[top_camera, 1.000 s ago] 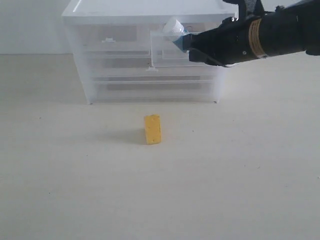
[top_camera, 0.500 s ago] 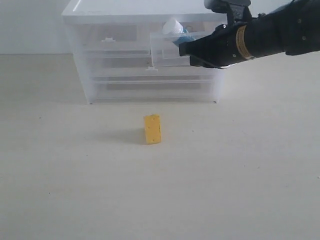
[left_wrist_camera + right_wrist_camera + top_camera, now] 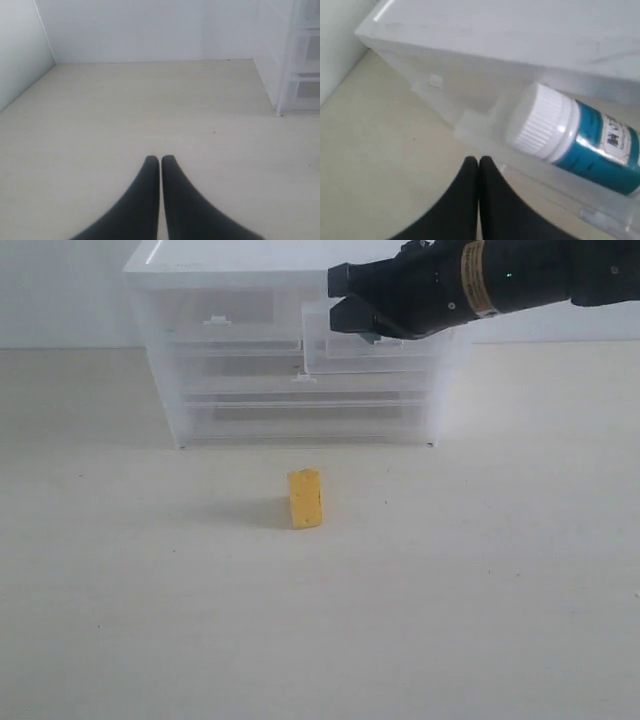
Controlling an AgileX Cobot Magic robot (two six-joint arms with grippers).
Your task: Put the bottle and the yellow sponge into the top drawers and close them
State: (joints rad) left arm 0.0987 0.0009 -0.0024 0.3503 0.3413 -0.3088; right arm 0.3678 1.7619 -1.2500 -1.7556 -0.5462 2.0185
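Note:
The bottle [image 3: 570,135], white-capped with a teal label, lies on its side inside the pulled-out right top drawer [image 3: 475,131]. My right gripper [image 3: 479,160] is shut and empty, its tips just outside that drawer's front wall. In the exterior view the right gripper [image 3: 338,298] reaches across the open right drawer [image 3: 360,355] and hides the bottle. The left top drawer [image 3: 216,318] is closed. The yellow sponge [image 3: 305,498] stands alone on the table in front of the cabinet. My left gripper [image 3: 160,159] is shut on nothing, low over bare table.
The white-topped translucent cabinet [image 3: 230,260] stands at the back, with full-width drawers [image 3: 300,415] below the top ones. Its side also shows in the left wrist view as the cabinet [image 3: 292,55]. A white wall [image 3: 150,25] runs behind the beige table [image 3: 320,620].
The right arm has swung left and upward across the open drawer's front. The bottle's cap, visible above the drawer earlier, is now hidden behind the gripper. The sponge has not moved.

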